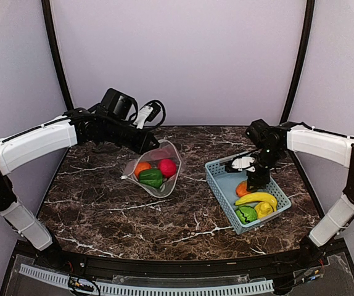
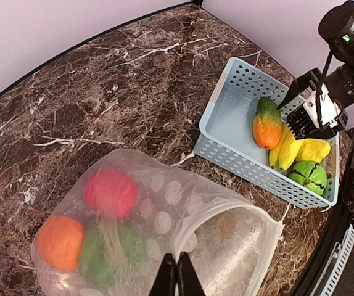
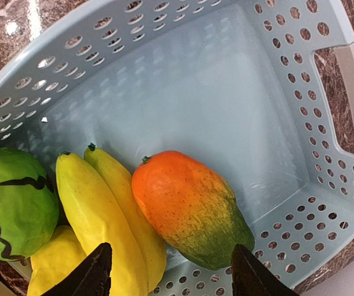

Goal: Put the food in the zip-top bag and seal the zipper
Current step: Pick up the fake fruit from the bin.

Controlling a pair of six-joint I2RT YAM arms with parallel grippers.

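Three toy fruits [image 2: 110,192] show through the dotted clear zip-top bag [image 2: 226,231], left claw [image 2: 177,274] pinching its rim; right claw [image 3: 171,248] spread wide.

In the left wrist view the zip-top bag [image 2: 164,197] runs off the bottom edge, and the green piece [image 2: 94,259] inside it blurs behind the plastic. In the right wrist view the left edge crops the green round piece [image 3: 10,203].
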